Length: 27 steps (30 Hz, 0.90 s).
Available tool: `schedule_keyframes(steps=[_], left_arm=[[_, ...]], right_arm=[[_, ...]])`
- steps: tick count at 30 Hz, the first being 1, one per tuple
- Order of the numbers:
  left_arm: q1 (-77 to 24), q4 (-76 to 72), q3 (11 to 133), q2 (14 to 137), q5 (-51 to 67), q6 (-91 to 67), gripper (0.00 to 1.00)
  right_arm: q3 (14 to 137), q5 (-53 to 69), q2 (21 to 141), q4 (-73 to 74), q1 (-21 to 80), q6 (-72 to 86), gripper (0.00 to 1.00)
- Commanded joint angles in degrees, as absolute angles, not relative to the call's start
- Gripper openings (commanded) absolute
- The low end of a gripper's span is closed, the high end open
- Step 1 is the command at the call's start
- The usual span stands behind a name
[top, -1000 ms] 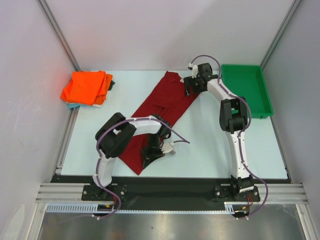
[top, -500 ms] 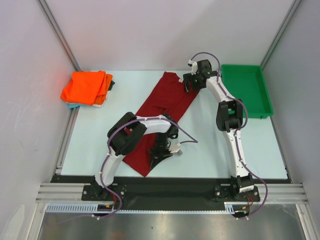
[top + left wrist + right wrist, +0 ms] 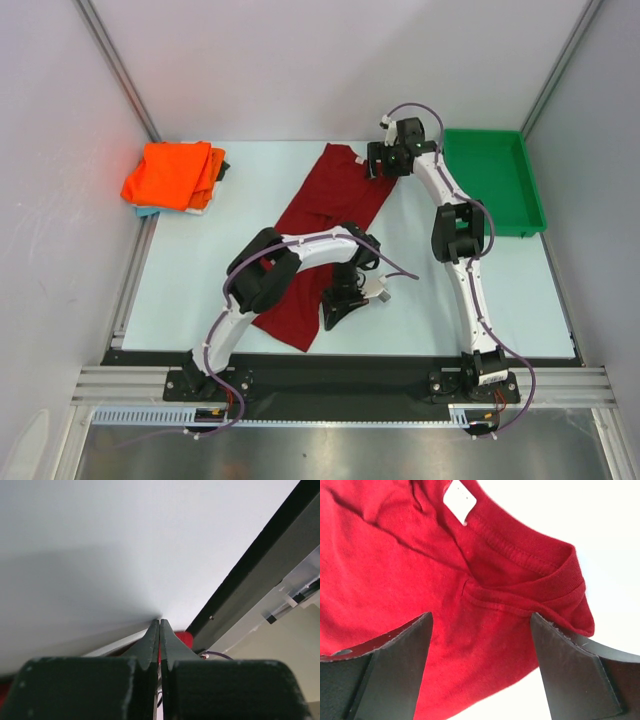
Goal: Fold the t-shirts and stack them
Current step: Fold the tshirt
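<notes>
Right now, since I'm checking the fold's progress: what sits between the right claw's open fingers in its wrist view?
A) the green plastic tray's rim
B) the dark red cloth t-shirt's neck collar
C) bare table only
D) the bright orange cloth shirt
B: the right claw stands open, its fingers either side of the ribbed collar of the dark red cloth t-shirt, below a white label.

The left arm (image 3: 310, 243) rises from its base, bends at a raised elbow and sweeps rightward, its wrist dropping low and pointing downward. The left gripper (image 3: 159, 626) is fully closed, its fingers pressed flat together with a sliver of the maroon t-shirt (image 3: 185, 639) pinched between them. The right arm (image 3: 472, 300) stretches far forward, its forearm angling leftward at the top. The right gripper (image 3: 481, 620) points down, jaws spread wide and holding nothing.
</notes>
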<state>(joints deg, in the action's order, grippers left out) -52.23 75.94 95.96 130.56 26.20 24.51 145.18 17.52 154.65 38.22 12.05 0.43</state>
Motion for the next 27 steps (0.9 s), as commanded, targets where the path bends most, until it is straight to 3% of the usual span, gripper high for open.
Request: schedule_keyframes(steps=[1, 8, 10, 13, 27], left_arm=[[-53.7, 75.23, 99.57, 131.48, 28.56, 26.72, 0.0], [-54.14, 75.94, 100.9, 130.62, 27.69, 25.84, 0.02], [-54.58, 75.15, 99.59, 128.68, 24.71, 25.4, 0.17], [-55.54, 73.66, 96.52, 124.55, 17.68, 24.17, 0.3], [-56.87, 72.51, 85.08, 119.09, 8.88, 23.2, 0.34]], right_arm=[[149.14, 20.21, 160.03, 36.83, 12.57, 4.83, 0.84], [152.84, 19.6, 163.56, 32.0, 11.87, 8.44, 0.84], [154.42, 19.16, 164.35, 30.59, 11.52, 9.31, 0.84], [156.44, 19.34, 165.41, 27.69, 11.08, 10.46, 0.84], [157.15, 19.95, 165.67, 25.92, 10.37, 10.2, 0.84]])
